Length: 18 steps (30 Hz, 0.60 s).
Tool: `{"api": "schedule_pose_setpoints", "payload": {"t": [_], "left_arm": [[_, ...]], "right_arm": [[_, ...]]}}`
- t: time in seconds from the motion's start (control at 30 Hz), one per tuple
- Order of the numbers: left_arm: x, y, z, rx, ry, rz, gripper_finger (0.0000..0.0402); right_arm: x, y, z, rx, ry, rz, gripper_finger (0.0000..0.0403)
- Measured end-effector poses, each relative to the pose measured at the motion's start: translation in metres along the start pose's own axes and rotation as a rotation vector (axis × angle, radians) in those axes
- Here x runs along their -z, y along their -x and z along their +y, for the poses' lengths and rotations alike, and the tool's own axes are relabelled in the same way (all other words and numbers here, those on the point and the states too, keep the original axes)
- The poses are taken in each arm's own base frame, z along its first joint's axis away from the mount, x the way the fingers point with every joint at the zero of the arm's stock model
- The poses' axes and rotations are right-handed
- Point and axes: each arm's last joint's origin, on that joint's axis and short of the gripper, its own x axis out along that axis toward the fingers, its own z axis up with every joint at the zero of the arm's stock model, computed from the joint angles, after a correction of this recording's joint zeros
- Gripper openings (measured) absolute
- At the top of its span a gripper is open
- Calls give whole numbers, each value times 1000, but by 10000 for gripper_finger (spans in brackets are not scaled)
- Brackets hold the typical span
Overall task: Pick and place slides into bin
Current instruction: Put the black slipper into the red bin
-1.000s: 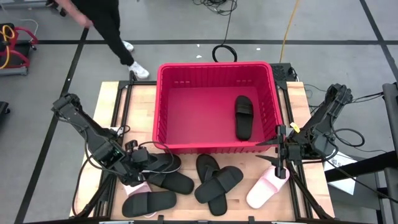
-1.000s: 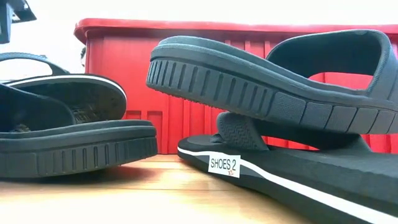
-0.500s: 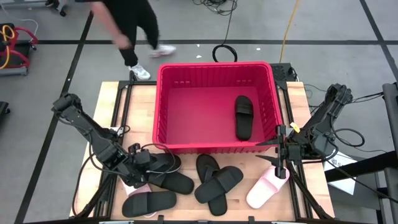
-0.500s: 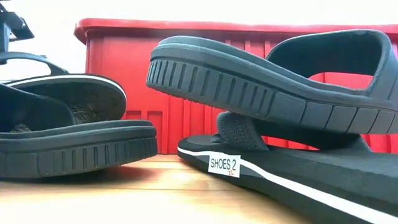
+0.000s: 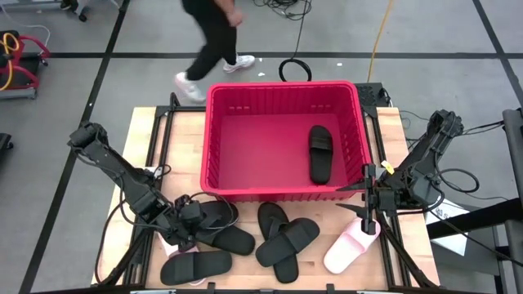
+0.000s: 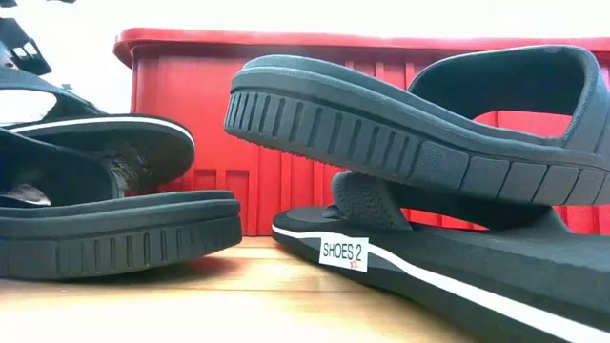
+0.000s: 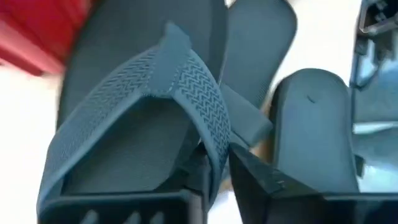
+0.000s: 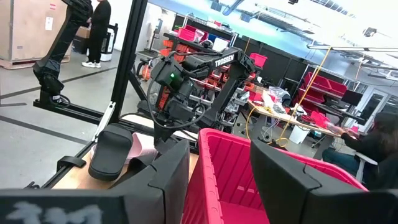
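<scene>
Wooden table (image 5: pixel 186 135) carrying a red bin and loose sandals

The light wood top bore the red bin (image 5: pixel 215 101) across its far middle, its lattice wall rising behind the sandals in the low view. In front of the bin lay a scatter of slides: a black thong sandal (image 5: pixel 214 216) and a black slide (image 5: pixel 225 239) overlapping at the left, another black slide (image 5: pixel 196 266) at the near-left edge, a crossed pile of black sandals (image 5: pixel 286 238) near the middle, and a pale pink slide (image 5: pixel 346 251) toward the near-right corner. A white label reading "SHOES 2" (image 6: pixel 342 252) showed on one sole resting on the wood.
</scene>
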Motion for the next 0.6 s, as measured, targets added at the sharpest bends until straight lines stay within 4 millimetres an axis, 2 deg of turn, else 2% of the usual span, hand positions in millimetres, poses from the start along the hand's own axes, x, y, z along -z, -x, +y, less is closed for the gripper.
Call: {"api": "schedule_pose_setpoints", "payload": {"t": [0.1,0.33,0.6], "left_arm": [[0,0,0,6,11,9,9],[-2,3,-3,23,27,-1,4],[-16,33,-14,164,24,-84,2]], "right_arm": [[0,0,0,0,0,0,160],[0,0,0,0,0,0,160],[0,0,0,0,3,0,160]]}}
